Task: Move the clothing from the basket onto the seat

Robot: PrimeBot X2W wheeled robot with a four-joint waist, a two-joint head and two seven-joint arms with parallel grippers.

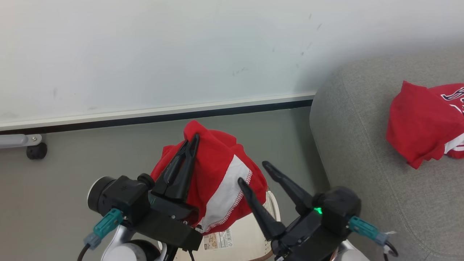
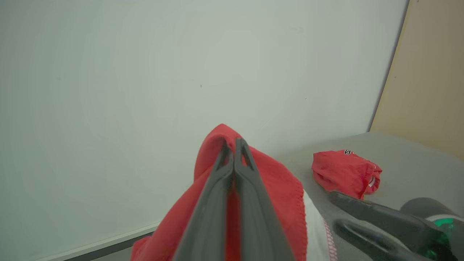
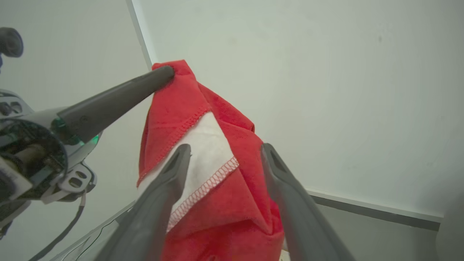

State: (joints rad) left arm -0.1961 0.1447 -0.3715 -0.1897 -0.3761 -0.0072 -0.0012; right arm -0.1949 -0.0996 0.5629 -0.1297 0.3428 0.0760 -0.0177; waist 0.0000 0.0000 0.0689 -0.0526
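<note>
1. Above the oval cream-white plastic basket (image 1: 247, 239), at the near centre, hangs the bright red soft fabric garment with a white, stitch-edged panel (image 1: 217, 170). The left gripper (image 1: 191, 140) has its two long dark fingers pressed together on a fold at the garment's top.
2. Expect it to be light, limp and not fragile. It drapes from that one pinch, so it will likely sag and swing as you carry it. A thick fold or the hemmed edge looks like the safest hold, since a single thin layer could slip out.
3. The right gripper (image 1: 253, 172) stands spread just right of the cloth, pinching nothing. In its wrist view the fingers frame the white panel, and you cannot tell whether they touch it.
4. At the far right, a second bright red garment (image 1: 420, 127) lies crumpled on the large light grey upholstered sofa (image 1: 362, 163), well apart from the held one.
5. The dark lettering (image 1: 453, 95) on that second garment is cut off at the picture's edge and unreadable. The printed barcode label (image 1: 218, 239) inside the basket is too small to read.
</note>
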